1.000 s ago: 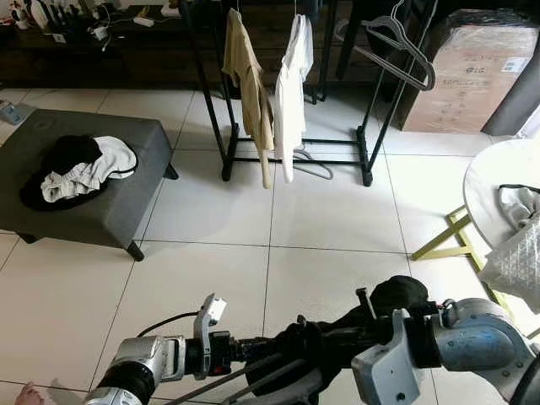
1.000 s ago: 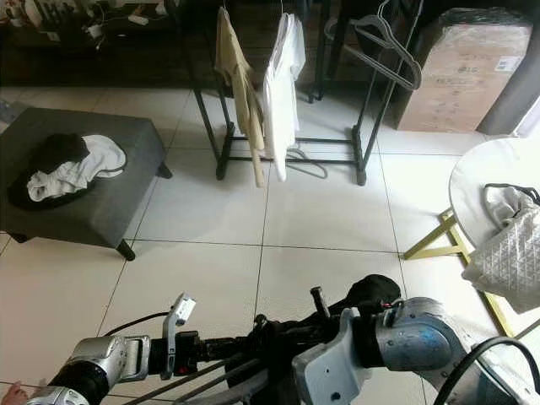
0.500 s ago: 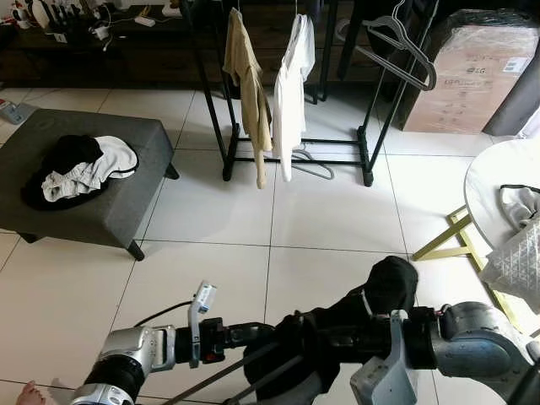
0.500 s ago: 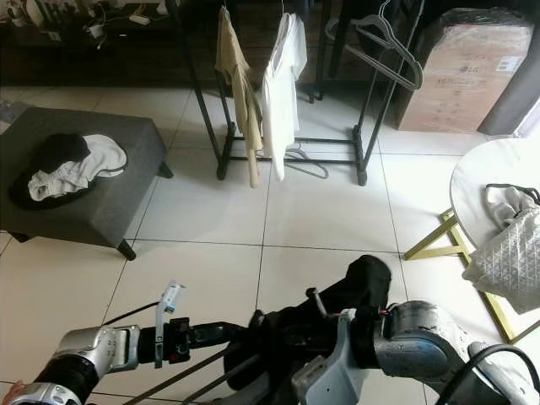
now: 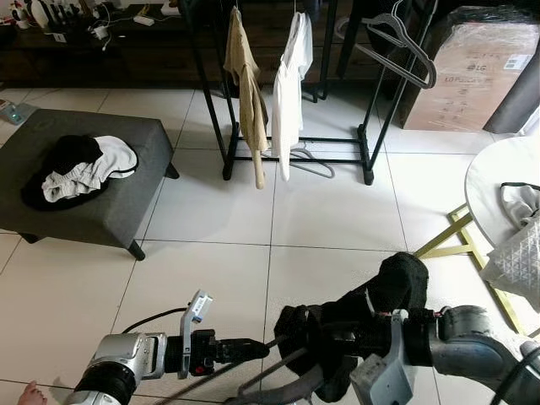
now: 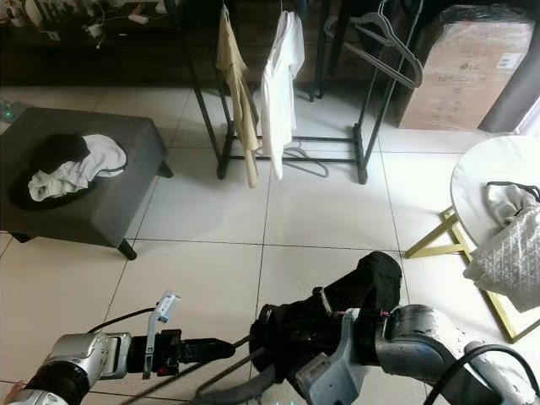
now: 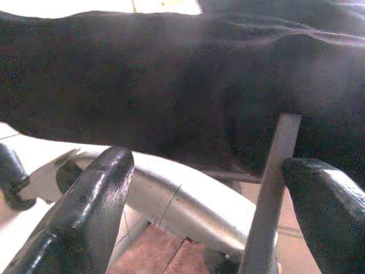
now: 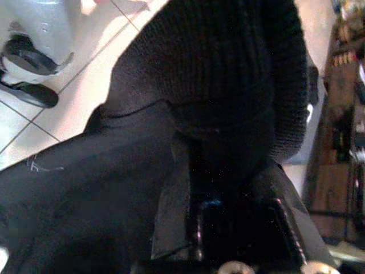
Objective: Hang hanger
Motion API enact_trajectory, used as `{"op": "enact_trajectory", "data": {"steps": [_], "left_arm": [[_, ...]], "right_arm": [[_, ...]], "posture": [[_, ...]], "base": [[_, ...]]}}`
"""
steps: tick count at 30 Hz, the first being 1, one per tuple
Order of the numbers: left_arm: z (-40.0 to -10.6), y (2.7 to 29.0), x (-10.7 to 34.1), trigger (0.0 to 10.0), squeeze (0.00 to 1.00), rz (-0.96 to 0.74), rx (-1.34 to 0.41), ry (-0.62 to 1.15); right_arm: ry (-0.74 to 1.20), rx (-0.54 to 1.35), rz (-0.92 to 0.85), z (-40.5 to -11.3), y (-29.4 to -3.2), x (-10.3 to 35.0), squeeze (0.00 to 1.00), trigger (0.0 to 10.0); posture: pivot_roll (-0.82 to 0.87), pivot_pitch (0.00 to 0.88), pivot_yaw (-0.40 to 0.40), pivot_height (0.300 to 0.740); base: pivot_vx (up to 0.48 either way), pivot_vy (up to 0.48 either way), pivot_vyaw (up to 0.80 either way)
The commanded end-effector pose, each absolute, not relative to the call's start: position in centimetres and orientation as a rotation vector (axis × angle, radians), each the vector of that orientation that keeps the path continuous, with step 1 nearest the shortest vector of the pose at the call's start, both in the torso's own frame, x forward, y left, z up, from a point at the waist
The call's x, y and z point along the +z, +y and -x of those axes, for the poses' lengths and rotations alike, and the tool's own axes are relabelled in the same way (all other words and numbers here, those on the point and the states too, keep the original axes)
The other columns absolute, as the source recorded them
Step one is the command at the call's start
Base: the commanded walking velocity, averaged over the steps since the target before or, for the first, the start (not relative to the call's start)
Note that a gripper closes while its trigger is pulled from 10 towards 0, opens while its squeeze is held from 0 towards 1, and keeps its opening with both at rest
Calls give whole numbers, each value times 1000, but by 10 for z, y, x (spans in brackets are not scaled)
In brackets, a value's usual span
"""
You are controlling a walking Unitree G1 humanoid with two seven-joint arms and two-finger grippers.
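A black garment (image 5: 371, 316) on a grey hanger (image 5: 283, 390) hangs low in front of me over the tiled floor. My right gripper (image 8: 239, 228) is buried in its folds and looks shut on the fabric. My left gripper (image 5: 251, 347) sits just left of the garment, pointing at it. In the left wrist view its fingers (image 7: 85, 200) stand wide apart, open, with a grey hanger bar (image 7: 268, 194) between them close to one finger. The black clothes rack (image 5: 368, 126) stands at the far side, carrying a beige shirt (image 5: 249, 93), a white shirt (image 5: 288, 84) and empty grey hangers (image 5: 405, 51).
A grey ottoman (image 5: 110, 202) with a pile of clothes (image 5: 76, 169) is at the left. A cardboard box (image 5: 472, 76) stands at the back right. A round white table (image 5: 498, 181) with yellow legs and a quilted bag (image 5: 519, 261) is at the right. A person's foot (image 5: 29, 395) shows at the bottom left.
My left gripper has barely moved and is still at the edge of the black garment. The garment has bunched up higher over my right arm.
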State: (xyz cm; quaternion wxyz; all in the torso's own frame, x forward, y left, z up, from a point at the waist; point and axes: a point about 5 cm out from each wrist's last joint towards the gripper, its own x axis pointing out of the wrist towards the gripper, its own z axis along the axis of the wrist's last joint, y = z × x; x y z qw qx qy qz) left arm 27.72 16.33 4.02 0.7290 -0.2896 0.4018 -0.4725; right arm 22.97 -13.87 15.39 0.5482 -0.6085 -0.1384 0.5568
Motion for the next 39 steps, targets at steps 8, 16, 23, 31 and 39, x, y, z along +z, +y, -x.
{"op": "enact_trajectory", "data": {"steps": [8, 16, 23, 31, 39], "left_arm": [[-279, 164, 35, 10000, 0, 647, -979, 896], [-283, 153, 37, 10000, 0, 647, -1013, 891], [-281, 144, 35, 10000, 0, 617, -1066, 937], [-271, 142, 29, 10000, 0, 524, -1167, 1019], [-268, 158, 30, 10000, 0, 424, -1174, 1036]], "right_arm": [[-455, 1414, 1381, -207, -127, 160, 0, 10000], [-490, 1453, 1346, -198, -118, 161, 0, 10000], [-495, 1471, 1342, -195, -114, 160, 0, 10000], [-491, 1475, 1348, -197, -112, 160, 0, 10000], [-439, 1439, 1371, -205, -122, 157, 0, 10000]], "posture": [[-224, 280, 39, 740], [-228, 281, 40, 740], [-229, 282, 42, 740], [-228, 280, 46, 740], [-215, 279, 49, 740]], "base": [[0, 0, 0], [0, 0, 0], [0, 0, 0], [0, 0, 0], [0, 0, 0]]}}
